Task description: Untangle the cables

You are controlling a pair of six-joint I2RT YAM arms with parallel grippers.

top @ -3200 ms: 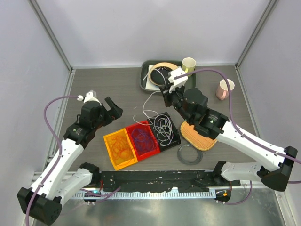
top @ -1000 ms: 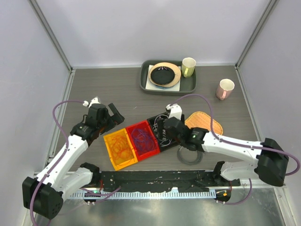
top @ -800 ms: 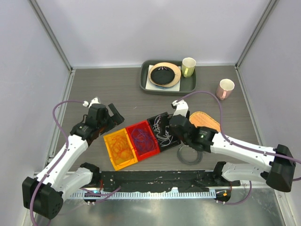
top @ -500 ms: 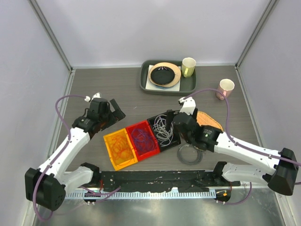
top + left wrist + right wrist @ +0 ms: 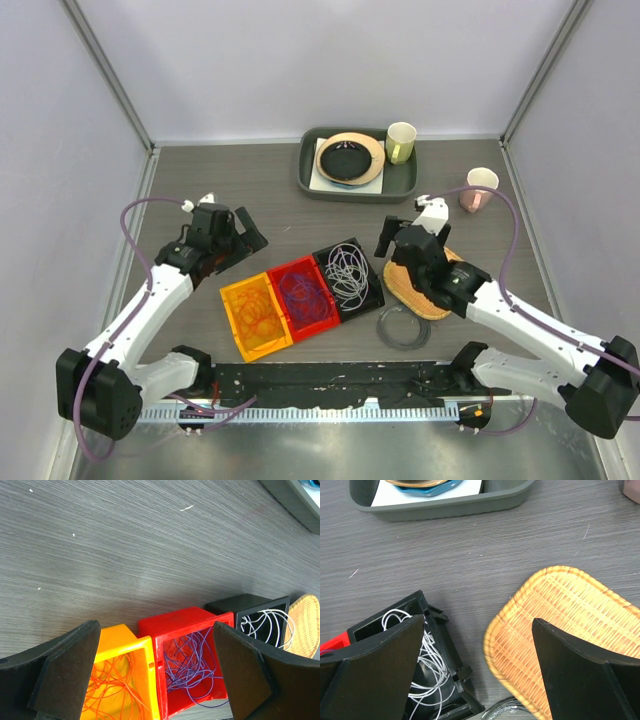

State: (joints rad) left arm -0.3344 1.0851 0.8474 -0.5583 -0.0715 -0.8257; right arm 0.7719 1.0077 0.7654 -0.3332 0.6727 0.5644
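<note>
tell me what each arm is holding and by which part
Nothing is held: left jaws and right jaws stand open and empty; the white cable lies in the black bin.

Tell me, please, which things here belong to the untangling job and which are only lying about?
Job: orange cable, purple cable, white cable.
Lying about: woven mat, grey tray, yellow cup, pink cup, clear ring.

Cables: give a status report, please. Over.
Left gripper open, right gripper open, both empty. Cables apart, one colour per bin. Nothing blocks them.
</note>
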